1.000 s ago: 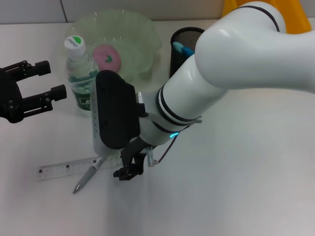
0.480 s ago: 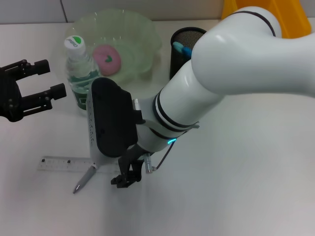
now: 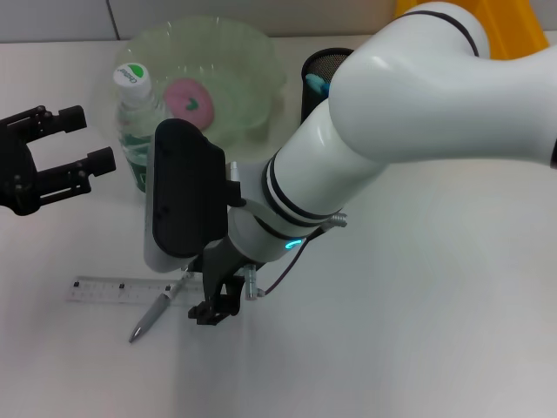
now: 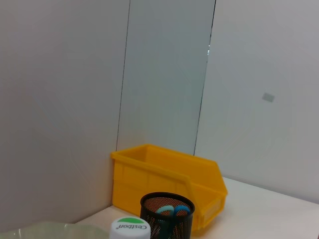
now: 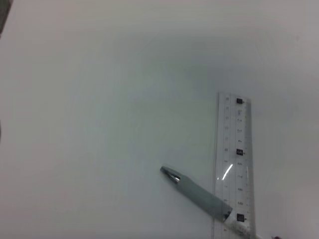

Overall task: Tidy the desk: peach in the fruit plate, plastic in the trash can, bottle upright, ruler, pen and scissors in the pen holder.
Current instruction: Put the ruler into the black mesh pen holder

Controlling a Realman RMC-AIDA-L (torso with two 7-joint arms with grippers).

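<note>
The right gripper (image 3: pixel 216 306) has slid toward the robot's left over the last second and now hangs low just beside the pen (image 3: pixel 157 310) and the clear ruler (image 3: pixel 109 289), though whether its fingers are spread or closed cannot be told here. The pen lies across the ruler's end on the desk (image 3: pixel 418 331), so a pickup for the pen holder (image 3: pixel 320 74) looks next. The left gripper (image 3: pixel 61 148) waits wide apart by the upright bottle (image 3: pixel 135 109); the peach (image 3: pixel 190 98) sits in the fruit plate (image 3: pixel 252 52).
</note>
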